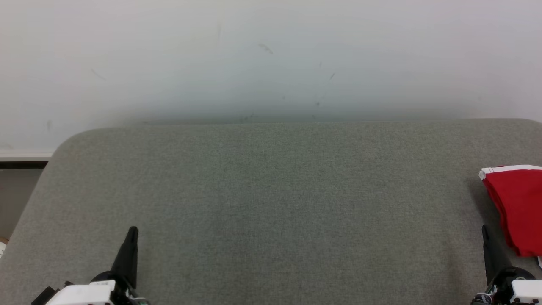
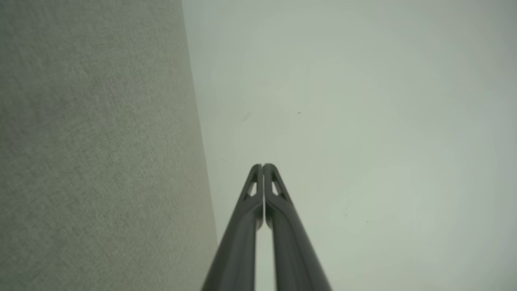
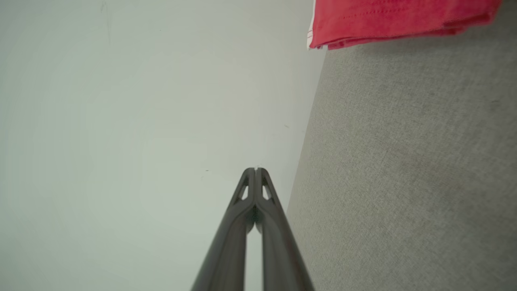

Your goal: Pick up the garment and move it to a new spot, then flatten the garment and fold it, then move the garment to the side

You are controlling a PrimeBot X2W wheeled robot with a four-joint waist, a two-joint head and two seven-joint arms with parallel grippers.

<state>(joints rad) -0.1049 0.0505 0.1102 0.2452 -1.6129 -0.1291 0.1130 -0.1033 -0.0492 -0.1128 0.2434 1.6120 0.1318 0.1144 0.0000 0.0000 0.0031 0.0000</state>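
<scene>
Head view: a grey, cloth-covered tabletop (image 1: 271, 190) runs from its near edge to a pale wall (image 1: 271, 63) that stands along its far edge. The tabletop's far left corner is rounded. The red garment (image 1: 518, 207) lies folded at the tabletop's right edge, about midway between the near and far edges, and the picture's right side cuts it off. A white band (image 1: 508, 169) shows along the garment's far edge, and its stacked layers face the middle of the tabletop.

The left gripper (image 1: 132, 232) rises over the near edge toward the left corner. Its 2 dark fingers are pressed together into 1 point and hold nothing. The right gripper (image 1: 485, 231) rises over the near edge toward the right corner, closed and empty too. Its tip is near the garment's near left corner, with a strip of bare grey cloth between them.

In the left wrist view the left gripper's fingers (image 2: 250, 210) meet at their tips with nothing between them. They point at the wall, and the tabletop fills that view's left side.

In the right wrist view the right gripper's fingers (image 3: 238, 218) also meet at the tips, empty. The tabletop lies on that view's right side. The garment (image 3: 396, 20) lies on it at the top, apart from the fingertips, with a line of stitching along its hem and a sliver of white at its corner.
</scene>
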